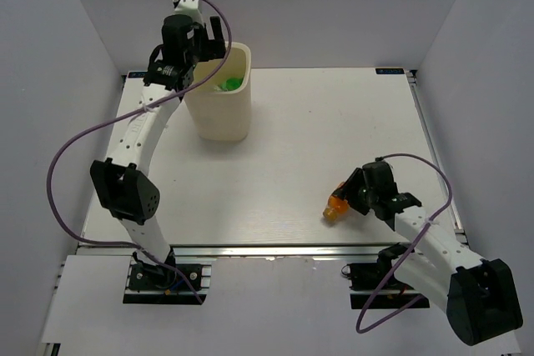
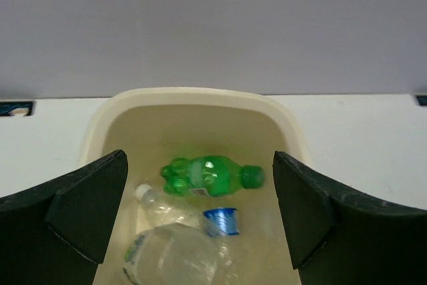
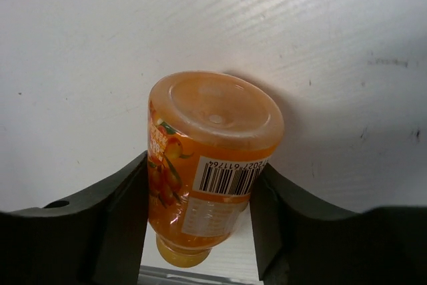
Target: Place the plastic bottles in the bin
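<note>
Our left hand (image 2: 200,205) hung released, its two dark fingers (image 2: 87,211) spread wide apart with nothing between them. Directly below it opened the mouth of the cream bin (image 2: 193,93). Down inside the bin, beneath the gap of that hand, lay the green bottle (image 2: 207,175) on its side, cap toward the hand's right finger. Nearer to the hand than the green one lay a clear bottle with a blue label (image 2: 217,221), and nearest of all a larger clear bottle (image 2: 180,255).

Our right hand (image 3: 200,205) was clenched on the orange bottle (image 3: 213,145), one finger pressed to each side of its body. The bottle's flat base pointed away from the hand and its cap back toward the wrist. The white surface (image 3: 80,45) lay just beyond the bottle. We could not tell whether the bottle touched it. From above, this hand (image 1: 346,198) and its bottle (image 1: 336,206) sat well apart from the bin (image 1: 224,118).
</note>
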